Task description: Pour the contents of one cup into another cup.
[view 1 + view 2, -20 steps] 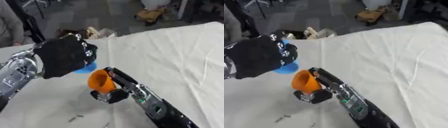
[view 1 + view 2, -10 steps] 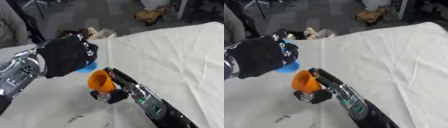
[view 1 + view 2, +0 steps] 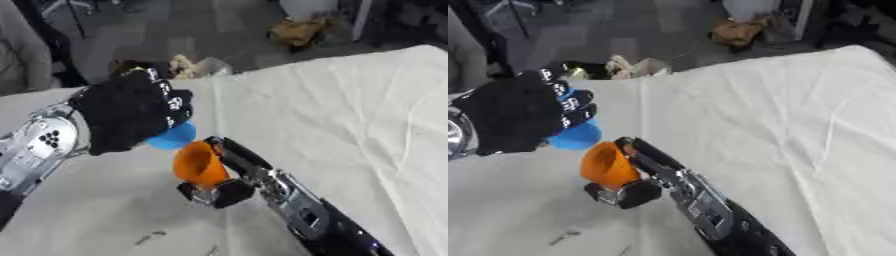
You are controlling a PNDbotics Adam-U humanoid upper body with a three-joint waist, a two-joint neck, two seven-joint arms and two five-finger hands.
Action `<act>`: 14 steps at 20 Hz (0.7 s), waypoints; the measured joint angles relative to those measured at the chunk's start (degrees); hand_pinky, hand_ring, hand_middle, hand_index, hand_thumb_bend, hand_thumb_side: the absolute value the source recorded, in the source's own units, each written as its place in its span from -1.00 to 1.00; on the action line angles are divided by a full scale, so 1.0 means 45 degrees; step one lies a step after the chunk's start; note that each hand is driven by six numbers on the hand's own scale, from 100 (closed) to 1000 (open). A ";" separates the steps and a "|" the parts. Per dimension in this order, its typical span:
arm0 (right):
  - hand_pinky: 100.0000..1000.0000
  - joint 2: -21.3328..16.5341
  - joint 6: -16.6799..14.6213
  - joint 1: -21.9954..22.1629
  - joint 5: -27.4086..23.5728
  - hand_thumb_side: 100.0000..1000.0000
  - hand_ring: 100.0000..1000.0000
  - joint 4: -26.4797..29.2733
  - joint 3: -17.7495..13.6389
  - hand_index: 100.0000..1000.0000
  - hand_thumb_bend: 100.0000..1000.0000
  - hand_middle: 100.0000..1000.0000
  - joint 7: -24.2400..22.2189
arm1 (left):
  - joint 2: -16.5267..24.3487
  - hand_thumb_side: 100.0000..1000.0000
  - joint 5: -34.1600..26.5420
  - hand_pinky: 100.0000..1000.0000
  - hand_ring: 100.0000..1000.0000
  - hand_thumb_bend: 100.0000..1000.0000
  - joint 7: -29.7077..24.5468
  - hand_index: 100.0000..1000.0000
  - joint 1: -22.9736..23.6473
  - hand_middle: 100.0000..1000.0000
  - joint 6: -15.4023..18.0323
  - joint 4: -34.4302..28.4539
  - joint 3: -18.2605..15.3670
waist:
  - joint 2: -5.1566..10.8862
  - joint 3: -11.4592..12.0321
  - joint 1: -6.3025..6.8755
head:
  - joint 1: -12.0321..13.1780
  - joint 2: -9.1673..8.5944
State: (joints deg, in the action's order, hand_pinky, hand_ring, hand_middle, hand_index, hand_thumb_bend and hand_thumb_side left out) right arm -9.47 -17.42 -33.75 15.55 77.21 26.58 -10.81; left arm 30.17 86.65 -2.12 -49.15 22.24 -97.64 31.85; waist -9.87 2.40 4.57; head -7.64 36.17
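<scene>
Two cups meet above the white surface (image 3: 350, 100): my left hand (image 3: 131, 115) curls round the blue cup (image 3: 175, 137), raised for pouring. Just right, my right hand (image 3: 223, 172) grips the orange cup (image 3: 199, 164), mouth angled toward the blue one, probably to receive.

Even, diffuse light is falling from overhead, leaving the white tablecloth (image 3: 350, 110) bright but not blown out, while the floor beyond the table's far edge is lying in dimmer grey. Soft, weak shadows are pooling in the cloth's creases and under the right hand (image 3: 229, 177) near the near edge. Both views are showing overall softness, with motion blur smearing the black glove of the left hand (image 3: 131, 115) and the outlines of the blue cup (image 3: 173, 137) and orange cup (image 3: 197, 164). Faint highlights are glinting on the silver forearm plates. Clutter past the far edge is staying out of focus.
</scene>
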 measured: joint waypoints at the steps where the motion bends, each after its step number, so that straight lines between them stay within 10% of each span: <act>1: 0.38 0.0000 -0.0007 0.0004 0.0014 -0.28 -0.29 -0.0053 -0.0017 0.05 -1.00 -0.62 0.0010 | -0.0001 -0.59 -0.0679 0.02 -0.64 -1.00 -0.0109 -0.26 0.0089 -0.78 -0.0189 0.0130 -0.0099 | -0.0001 0.0000 -0.0008 | 0.0000 -0.0001; 10: 0.60 -0.0042 -0.0545 0.0158 0.1004 -0.06 0.13 -0.1056 -0.0465 0.39 -1.00 -0.17 0.0577 | 0.0001 -0.60 -0.5251 -0.04 -0.36 -1.00 -0.1379 -0.32 0.1183 -0.81 -0.1950 0.0540 -0.1495 | -0.0041 0.0070 -0.0072 | -0.0010 -0.0006; 14: 0.84 -0.0104 -0.0936 0.0218 0.1895 0.08 0.45 -0.1670 -0.0855 0.71 -0.58 0.22 0.1006 | 0.0001 -0.60 -0.6783 -0.05 -0.25 -1.00 -0.1854 -0.34 0.1649 -0.83 -0.2592 0.0555 -0.2015 | -0.0054 0.0070 -0.0104 | -0.0015 -0.0007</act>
State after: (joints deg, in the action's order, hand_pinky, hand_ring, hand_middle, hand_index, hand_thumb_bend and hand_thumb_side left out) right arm -9.94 -21.64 -32.77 24.08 69.70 22.73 -6.29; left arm 30.17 56.12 -10.46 -41.73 10.57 -95.15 22.78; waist -10.11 2.72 4.10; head -7.71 36.14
